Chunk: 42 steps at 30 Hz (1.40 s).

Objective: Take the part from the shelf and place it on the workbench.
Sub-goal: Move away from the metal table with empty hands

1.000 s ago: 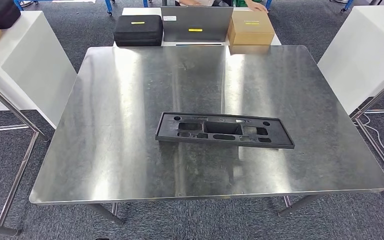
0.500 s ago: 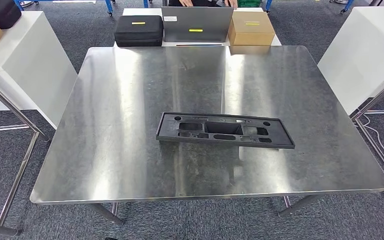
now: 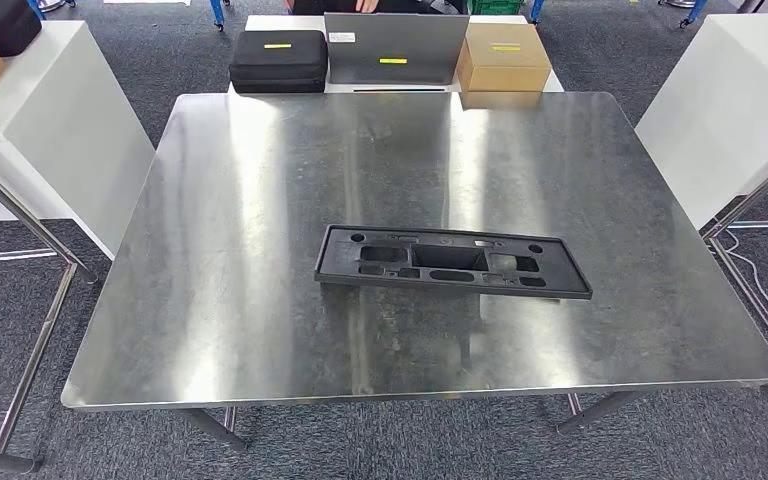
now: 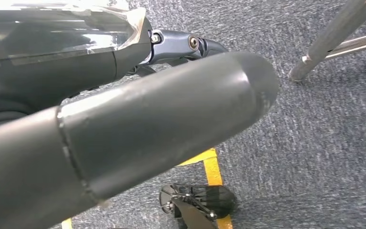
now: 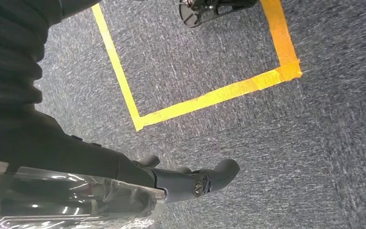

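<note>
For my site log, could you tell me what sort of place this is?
Probably an industrial test workshop: a bare stainless steel workbench bearing a black moulded plastic part, grey carpet floor marked with yellow tape lines.

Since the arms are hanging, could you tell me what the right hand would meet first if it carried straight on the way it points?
Probably the grey carpet; the right hand points toward bare floor, though depth is unclear.

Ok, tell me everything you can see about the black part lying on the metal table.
The black part is a long, flat, matte rectangular panel that looks like moulded plastic, with a raised rim, several cut-out recesses and small round holes near its ends. It lies flat, slightly askew, near the middle of the steel workbench, touching only the tabletop.
</note>
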Motion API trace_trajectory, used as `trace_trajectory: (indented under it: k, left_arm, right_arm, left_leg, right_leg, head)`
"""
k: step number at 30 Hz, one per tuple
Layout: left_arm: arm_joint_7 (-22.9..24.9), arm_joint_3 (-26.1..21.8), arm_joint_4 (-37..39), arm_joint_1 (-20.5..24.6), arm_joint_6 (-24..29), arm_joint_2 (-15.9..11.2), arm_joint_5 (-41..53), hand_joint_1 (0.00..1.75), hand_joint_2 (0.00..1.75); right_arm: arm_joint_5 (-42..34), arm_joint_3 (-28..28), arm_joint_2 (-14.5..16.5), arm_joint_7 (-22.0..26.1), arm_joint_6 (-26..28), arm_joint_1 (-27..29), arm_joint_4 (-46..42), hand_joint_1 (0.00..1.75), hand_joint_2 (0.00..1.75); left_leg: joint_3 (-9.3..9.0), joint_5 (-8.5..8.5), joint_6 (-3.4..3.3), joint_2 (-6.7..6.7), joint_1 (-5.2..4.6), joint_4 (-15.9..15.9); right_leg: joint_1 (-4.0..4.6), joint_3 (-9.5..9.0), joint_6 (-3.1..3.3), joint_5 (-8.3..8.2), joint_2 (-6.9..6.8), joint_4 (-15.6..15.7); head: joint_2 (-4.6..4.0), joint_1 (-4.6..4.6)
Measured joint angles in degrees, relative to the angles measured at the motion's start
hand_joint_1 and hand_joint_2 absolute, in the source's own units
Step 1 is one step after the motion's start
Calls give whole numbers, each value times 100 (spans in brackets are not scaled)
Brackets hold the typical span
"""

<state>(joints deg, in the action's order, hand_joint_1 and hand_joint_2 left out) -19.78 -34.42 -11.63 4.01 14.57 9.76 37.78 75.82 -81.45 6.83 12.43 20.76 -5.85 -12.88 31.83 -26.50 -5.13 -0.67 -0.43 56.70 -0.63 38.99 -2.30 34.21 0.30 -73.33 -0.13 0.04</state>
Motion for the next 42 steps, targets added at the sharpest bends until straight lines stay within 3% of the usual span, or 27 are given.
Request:
trace_trajectory:
  k: [1, 3, 5, 8, 10, 13, 14, 15, 16, 19, 21, 24, 25, 27, 29, 30, 31, 33, 35, 36, 38, 40, 42]
  left_arm:
    - [-1, 0, 0, -8, 2, -4, -1, 0, 0]
    - [-1, 0, 0, -16, 3, -9, -1, 0, 0]
    - [-7, 0, 0, -16, 16, -16, 1, 0, 0]
    - [-45, 1, 0, -16, 89, -29, 33, 0, 0]
    - [-86, 4, 0, -15, 139, -39, 72, 0, 0]
    - [-127, 12, 2, -18, 195, -41, 116, 0, 0]
    - [-133, 14, 3, -21, 211, -41, 121, 0, 0]
    - [-136, 16, 4, -23, 235, -41, 122, 0, 0]
    - [-138, 17, 4, -24, 262, -41, 123, 0, 0]
    - [-170, 19, 4, -11, 321, -42, 140, 0, 0]
    - [-204, 21, 4, -2, 343, -43, 177, 0, 0]
    - [-223, 22, 4, 0, 362, -40, 214, 0, 0]
    - [-226, 22, 4, 1, 367, -40, 220, 0, 0]
    - [-231, 22, 4, 5, 391, -39, 228, 0, 0]
    - [-232, 22, 4, 4, 438, -40, 231, 0, 0]
    - [-232, 22, 4, 1, 463, -39, 229, 0, 0]
    - [-234, 22, 4, -1, 483, -39, 227, 0, 0]
    - [-248, 22, 4, -3, 521, -38, 223, 0, 0]
    - [-270, 21, 4, 0, 546, -37, 220, 0, 0]
    - [-281, 21, 4, 0, 553, -35, 214, 0, 0]
    - [-304, 20, 4, 0, 569, -32, 197, 0, 0]
    - [-322, 19, 4, 0, 585, -35, 187, 0, 0]
    - [-334, 16, 4, -2, 594, -39, 184, 0, 0]
  right_arm:
    - [-3, -1, -2, -2, 1, 0, 1, 0, 175]
    - [-4, -1, -3, -3, 1, -6, 3, 0, 175]
    - [-5, 1, 3, -4, 0, -16, 8, 0, 175]
    - [-22, 0, 15, 1, -1, -20, 16, 0, 175]
    - [-38, 1, 26, 9, -2, -23, 23, 0, 175]
    - [-80, 0, 29, 14, -2, -22, 26, 0, 175]
    - [-93, -1, 28, 14, -2, -20, 26, 0, 175]
    - [-102, -1, 28, 14, -2, -17, 27, 0, 175]
    - [-108, -1, 30, 15, -2, -15, 27, 0, 175]
    - [-123, -1, 48, 16, -3, -17, 29, 0, 175]
    - [-141, -1, 54, 16, -3, -21, 29, 0, 175]
    - [-159, -1, 55, 16, -2, -25, 29, 0, 175]
    - [-161, -1, 55, 16, -2, -27, 29, 0, 175]
    - [-164, -1, 58, 17, -2, -27, 30, 0, 175]
    - [-165, -1, 62, 27, -4, -18, 31, 0, 175]
    - [-163, -1, 61, 36, -5, -13, 31, 0, 175]
    - [-161, -1, 58, 44, -5, -10, 31, 0, 175]
    - [-153, -1, 52, 57, -6, -13, 31, 0, 175]
    - [-145, 1, 47, 61, -6, -28, 30, 0, 175]
    - [-142, 1, 46, 62, -5, -33, 30, 0, 175]
    - [-139, 1, 48, 62, -5, -35, 31, 0, 175]
    - [-133, 2, 56, 63, -4, -39, 33, 0, 175]
    - [-125, 3, 58, 63, -4, -41, 36, 0, 175]
  left_leg:
    - [-9, -6, 11, -3, 3, 2]
    - [-38, -31, 58, -13, 4, 15]
    - [-57, -73, 133, -18, -19, 40]
    - [-56, -104, 228, -17, -10, 68]
    - [21, -248, 297, -5, 22, 266]
    - [515, -787, 400, 22, 73, 1310]
    - [678, -884, 421, 26, 90, 1624]
    - [755, -865, 432, 29, 104, 1747]
    - [724, -734, 437, 35, 115, 1646]
    - [220, -168, 409, 49, 127, 537]
    - [53, -73, 368, 41, 103, 155]
    - [54, -50, 256, 34, 65, 111]
    - [50, -30, 207, 39, 70, 90]
    - [49, -9, 134, 52, 78, 66]
    - [59, -9, 109, 55, 61, 67]
    - [62, -9, 107, 52, 51, 69]
    - [60, -9, 107, 47, 43, 71]
    - [46, -9, 110, 32, 34, 74]
    - [38, -21, 134, 24, 2, 92]
    - [38, -27, 153, 25, -12, 99]
    - [38, -30, 205, 27, -16, 100]
    - [80, -116, 266, 29, 6, 204]
    - [286, -444, 336, 34, 44, 694]
  right_leg:
    - [-13, -90, -49, -110, -2, 186]
    - [-49, -517, -134, -451, -17, 1048]
    - [-54, -818, -106, -664, -26, 1652]
    - [-44, -870, 20, -704, -21, 1721]
    - [-82, -893, 92, -715, -24, 1734]
    - [-88, -901, 163, -708, -36, 1738]
    - [-84, -902, 167, -704, -37, 1737]
    - [-83, -908, 169, -701, -36, 1736]
    - [-84, -918, 171, -696, -32, 1735]
    - [-66, -955, 140, -667, -18, 1730]
    - [-26, -942, 88, -650, -17, 1729]
    - [-13, -913, -10, -631, -22, 1714]
    - [-14, -858, -21, -556, -24, 1591]
    - [-24, -572, 11, -248, -28, 980]
    - [-24, -198, 30, 60, -28, 206]
    - [-24, -107, 10, 103, -28, 19]
    - [-22, -124, -23, 54, -28, 52]
    - [-16, -487, -85, -255, -28, 763]
    - [9, -850, -68, -533, -28, 1529]
    - [22, -917, -36, -590, -27, 1698]
    - [31, -915, 32, -628, -26, 1749]
    - [-24, -952, 97, -664, -33, 1774]
    - [-71, -986, 158, -691, -43, 1793]
  head:
    - [0, -1]
    - [0, 5]
    - [0, -6]
    - [0, -31]
    - [0, -47]
    - [0, -81]
    - [0, -79]
    - [0, -81]
    - [0, -81]
    - [0, -83]
    - [0, -78]
    - [0, -76]
    - [0, -73]
    - [0, -63]
    - [0, -56]
    - [0, -56]
    - [0, -55]
    - [0, -54]
    - [0, -57]
    - [0, -63]
    - [0, -74]
    - [0, -79]
    - [0, -100]
